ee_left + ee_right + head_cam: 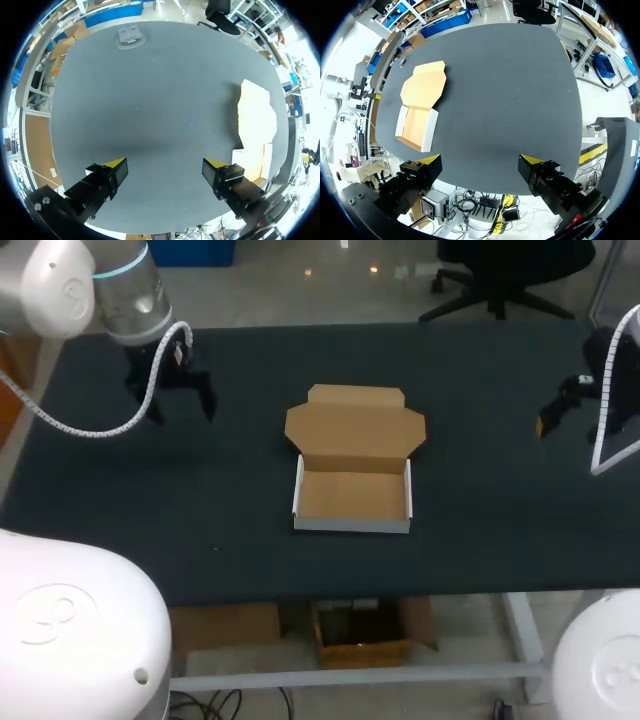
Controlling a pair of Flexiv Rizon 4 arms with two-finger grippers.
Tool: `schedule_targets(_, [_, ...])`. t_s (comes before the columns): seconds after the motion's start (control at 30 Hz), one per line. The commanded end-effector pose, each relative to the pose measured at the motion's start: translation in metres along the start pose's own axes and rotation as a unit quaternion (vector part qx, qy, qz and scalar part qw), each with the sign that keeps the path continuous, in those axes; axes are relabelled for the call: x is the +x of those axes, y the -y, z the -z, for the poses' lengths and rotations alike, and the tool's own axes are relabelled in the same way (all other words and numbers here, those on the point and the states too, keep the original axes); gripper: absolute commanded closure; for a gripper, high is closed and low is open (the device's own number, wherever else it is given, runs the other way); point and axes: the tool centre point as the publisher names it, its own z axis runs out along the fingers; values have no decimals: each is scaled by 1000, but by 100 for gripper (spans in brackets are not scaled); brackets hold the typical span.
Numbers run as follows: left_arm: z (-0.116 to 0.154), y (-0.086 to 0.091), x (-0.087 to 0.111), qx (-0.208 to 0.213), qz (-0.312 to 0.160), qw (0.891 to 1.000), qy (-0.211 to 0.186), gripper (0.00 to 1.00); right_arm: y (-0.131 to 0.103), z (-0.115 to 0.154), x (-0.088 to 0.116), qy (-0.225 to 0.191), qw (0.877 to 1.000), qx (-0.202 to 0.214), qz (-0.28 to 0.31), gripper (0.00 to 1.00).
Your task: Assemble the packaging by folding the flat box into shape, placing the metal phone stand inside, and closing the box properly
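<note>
A cardboard box [353, 475] stands folded into a shallow tray at the table's middle, its lid flap lying open toward the far edge and its inside empty. It shows beside my left gripper [165, 167] as box [257, 115] and ahead of my right gripper [480, 162] as box [420, 107]. The grey metal phone stand [130, 36] lies far ahead of the left gripper near the table's edge; the head view does not show it. My left gripper [183, 403] hangs open over the far left, the right gripper [555, 415] open at the far right. Both hold nothing.
The dark table mat [480, 360] spreads around the box, with bare cloth between the box and each gripper. Both arms stand well away from the box.
</note>
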Motion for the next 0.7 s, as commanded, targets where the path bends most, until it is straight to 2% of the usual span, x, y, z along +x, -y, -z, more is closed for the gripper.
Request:
schedule_targets(0.03, [-12, 19, -5, -38, 7, 999, -2, 0, 0, 2, 0, 1, 1000, 2, 0, 0])
schedule_targets(0.37, [-22, 45, -18, -43, 22, 999, 6, 0, 0, 2, 0, 1, 1000, 2, 0, 0])
schedule_targets(0.7, [-22, 45, -18, -43, 22, 999, 6, 0, 0, 2, 0, 1, 1000, 2, 0, 0])
